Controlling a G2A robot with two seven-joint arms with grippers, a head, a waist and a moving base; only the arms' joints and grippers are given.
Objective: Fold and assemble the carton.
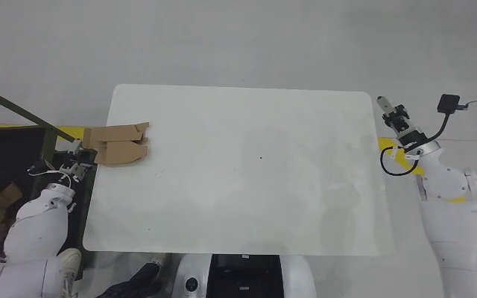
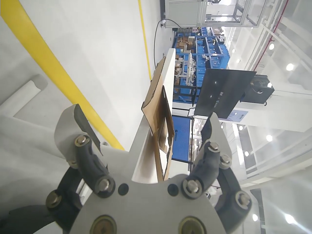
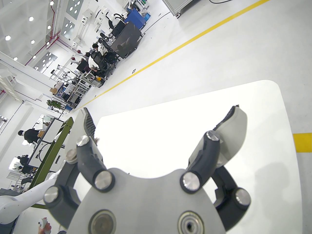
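Note:
A flat brown carton [image 1: 115, 144] lies at the table's left edge, part of it overhanging. In the left wrist view the carton [image 2: 158, 113] is seen edge-on along the table edge [image 2: 168, 74]. My left gripper [image 1: 74, 158] sits just off the table's left side, beside the carton; its fingers [image 2: 82, 125] are spread wide, so the left gripper [image 2: 146, 122] is open and holds nothing. My right gripper [image 1: 390, 109] is off the table's far right corner. In its wrist view the right gripper [image 3: 160, 118] is open and empty above the white table [image 3: 170, 135].
The white table [image 1: 246, 171] has a broad bare surface from the carton to the right edge. A dark bin with cardboard pieces [image 1: 11, 195] stands on the floor to the left. Yellow floor tape [image 2: 48, 59] runs beside the table.

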